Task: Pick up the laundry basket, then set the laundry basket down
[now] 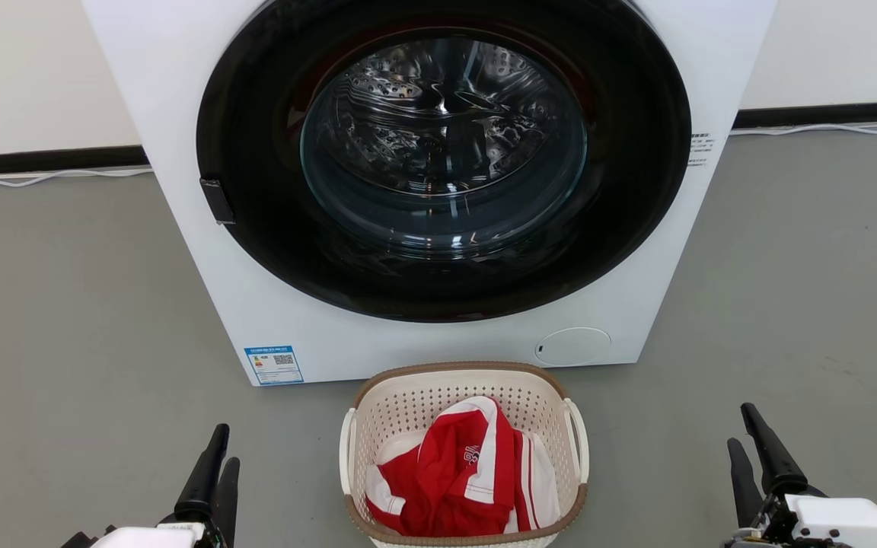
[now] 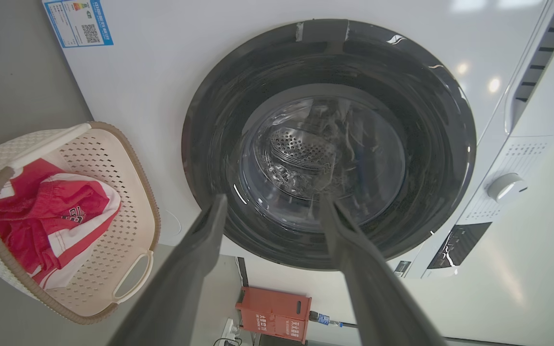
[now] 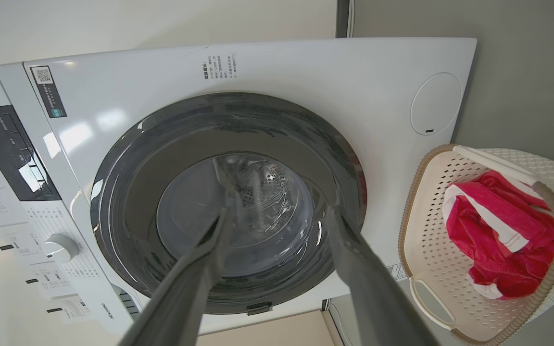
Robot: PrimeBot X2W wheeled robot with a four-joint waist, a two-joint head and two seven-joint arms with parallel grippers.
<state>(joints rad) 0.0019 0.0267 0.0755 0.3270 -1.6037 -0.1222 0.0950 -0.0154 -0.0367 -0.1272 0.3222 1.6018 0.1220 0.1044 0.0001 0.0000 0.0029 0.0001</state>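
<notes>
The laundry basket (image 1: 423,403), cream perforated plastic with a brown woven-look rim and white loop handles, stands on the floor right in front of the washing machine, holding a red and white garment (image 1: 461,472). My left gripper (image 1: 218,449) is at the lower left, open, well apart from the basket's left handle. At the lower right my right gripper (image 1: 743,434) is open and empty too. The basket (image 2: 113,163) lies left of the fingers in the left wrist view. The right wrist view has the basket (image 3: 431,230) to the right of the fingers.
A white front-loading washing machine (image 1: 332,335) with a shut dark round door (image 1: 442,152) stands just behind the basket. Grey floor (image 1: 65,342) spreads on both sides. A black skirting and white cable run along the wall. A red box (image 2: 274,312) sits beyond the machine.
</notes>
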